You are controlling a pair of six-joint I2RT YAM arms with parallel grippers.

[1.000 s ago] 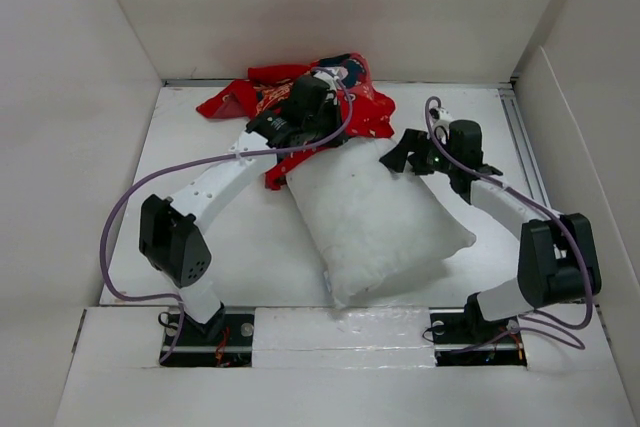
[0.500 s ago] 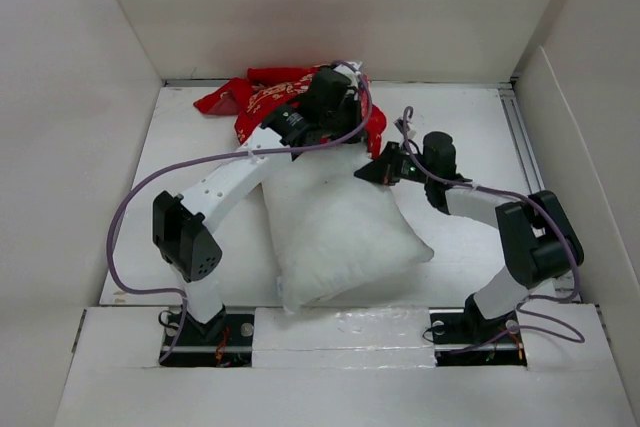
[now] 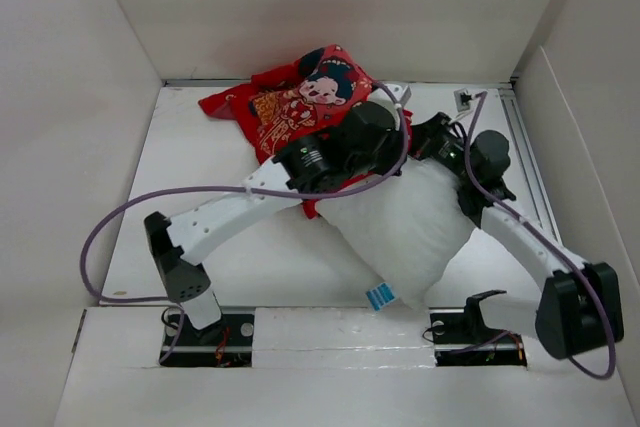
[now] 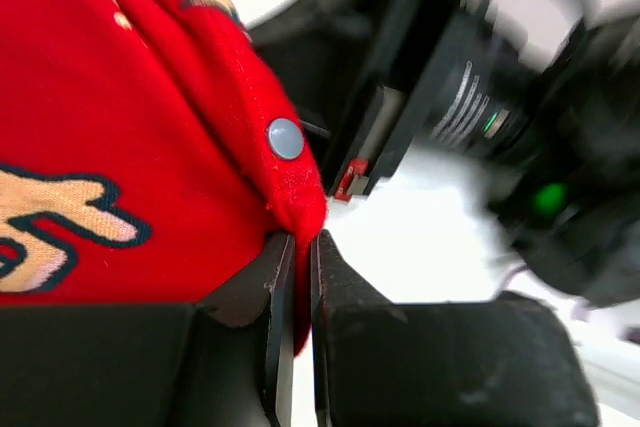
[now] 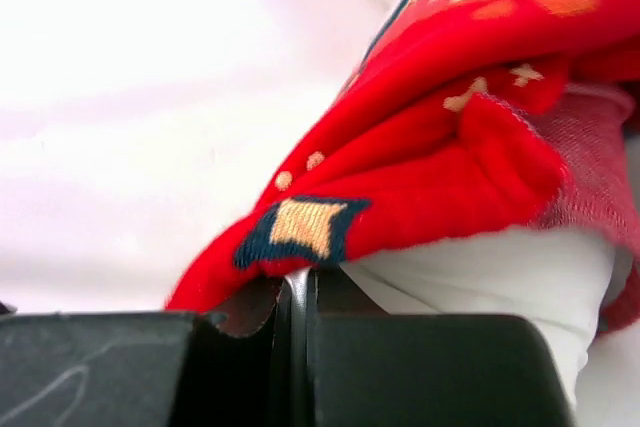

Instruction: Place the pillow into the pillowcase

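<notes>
Hauled up since a second ago, the pillowcase [image 3: 300,97] now shows its cartoon figures; the pillow [image 3: 405,232] has swung rightward
Left end effector [image 4: 297,247] is clamped on the red hem beside a grey snap [image 4: 285,137]; right end effector [image 5: 298,292] is pinched shut on the pillowcase edge, just over the pillow. Red cloth bunches at the pillow's far end; its near end lies bare on the tabletop [image 3: 200,207]

You have bare table [image 3: 200,157] to pass left of the pillow [image 3: 400,232]. The left arm [image 3: 235,205] bars the near-left approach; the pillowcase [image 3: 290,102] fills the far middle, the right arm [image 3: 520,237] the right.
</notes>
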